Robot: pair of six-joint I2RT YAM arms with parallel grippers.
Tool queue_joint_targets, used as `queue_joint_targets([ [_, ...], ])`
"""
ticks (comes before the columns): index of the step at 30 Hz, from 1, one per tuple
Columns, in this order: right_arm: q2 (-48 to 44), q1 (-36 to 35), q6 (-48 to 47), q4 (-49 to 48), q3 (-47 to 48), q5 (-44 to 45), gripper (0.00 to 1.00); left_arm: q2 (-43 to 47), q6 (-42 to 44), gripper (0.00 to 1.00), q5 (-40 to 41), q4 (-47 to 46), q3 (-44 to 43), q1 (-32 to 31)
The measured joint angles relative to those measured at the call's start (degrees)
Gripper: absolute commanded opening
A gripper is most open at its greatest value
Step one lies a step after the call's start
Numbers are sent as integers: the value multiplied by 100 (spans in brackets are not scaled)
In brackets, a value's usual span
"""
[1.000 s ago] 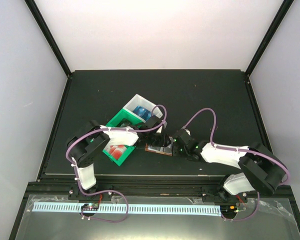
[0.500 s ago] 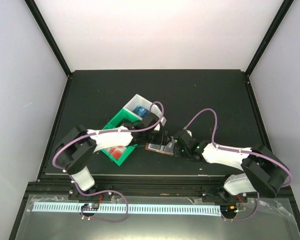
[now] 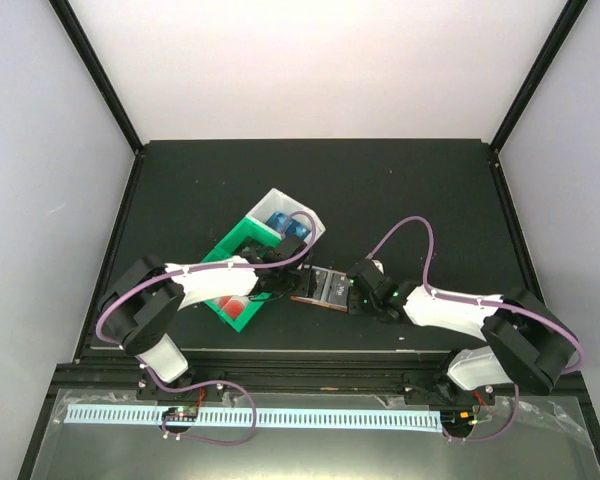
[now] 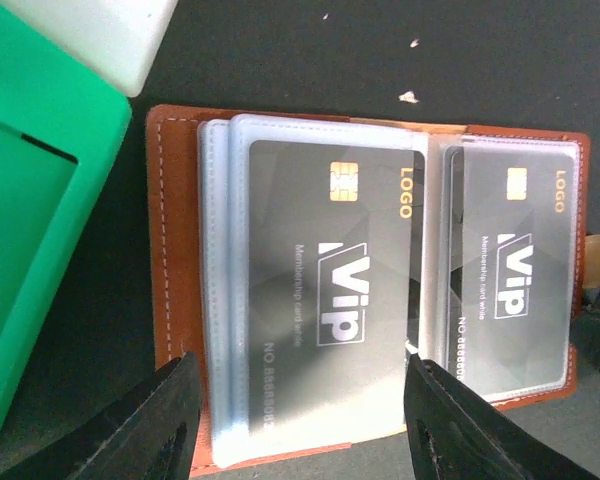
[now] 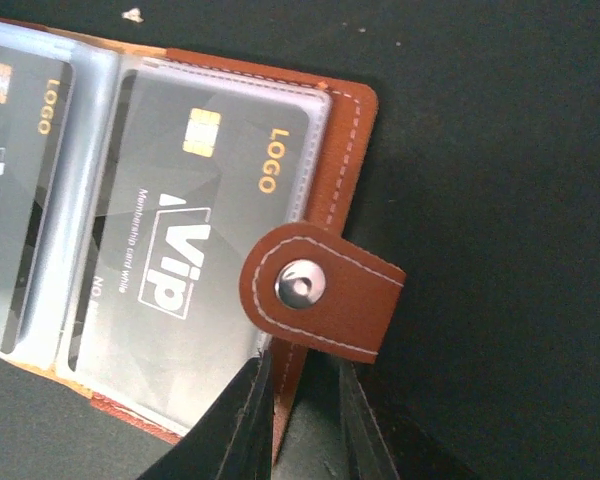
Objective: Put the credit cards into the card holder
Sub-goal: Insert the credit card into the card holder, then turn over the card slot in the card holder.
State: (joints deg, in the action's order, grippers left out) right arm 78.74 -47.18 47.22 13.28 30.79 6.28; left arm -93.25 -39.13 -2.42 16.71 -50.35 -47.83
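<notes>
The brown leather card holder (image 3: 325, 288) lies open on the table. In the left wrist view its leather edge (image 4: 170, 250) frames clear pockets holding two black VIP cards (image 4: 330, 290), (image 4: 515, 280). My left gripper (image 4: 305, 425) is open and empty, hovering over the holder's left half; in the top view it (image 3: 288, 282) is at the holder's left edge. My right gripper (image 5: 300, 430) is part open around the holder's right leather edge, just below the snap tab (image 5: 315, 290); in the top view it (image 3: 350, 293) is at the holder's right side. Blue cards (image 3: 283, 222) and red cards (image 3: 235, 303) lie in the tray.
The green-and-white three-compartment tray (image 3: 242, 240) stands just left of the holder, under my left arm; its green wall (image 4: 40, 200) fills the left of the left wrist view. The black table ends at a raised rail on the near side.
My left gripper has drawn back leftward off the card holder, uncovering its pockets. The right gripper has stayed part open at the holder's right edge.
</notes>
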Motion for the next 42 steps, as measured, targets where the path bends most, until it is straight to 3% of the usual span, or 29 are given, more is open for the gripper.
queue_joint_targets([
  [7,-326,0,-70,682,116,299,22,-24,-11,36,-66,-87,90,44],
  [16,-546,-28,-385,822,638,133,20,-26,-57,36,-177,-205,240,103],
  [30,831,-133,-525,-11,1108,-1032,17,-24,-223,37,-555,-573,466,291],
  [42,1478,-133,-503,-170,1360,-1143,9,-9,-225,38,-662,-691,531,328],
])
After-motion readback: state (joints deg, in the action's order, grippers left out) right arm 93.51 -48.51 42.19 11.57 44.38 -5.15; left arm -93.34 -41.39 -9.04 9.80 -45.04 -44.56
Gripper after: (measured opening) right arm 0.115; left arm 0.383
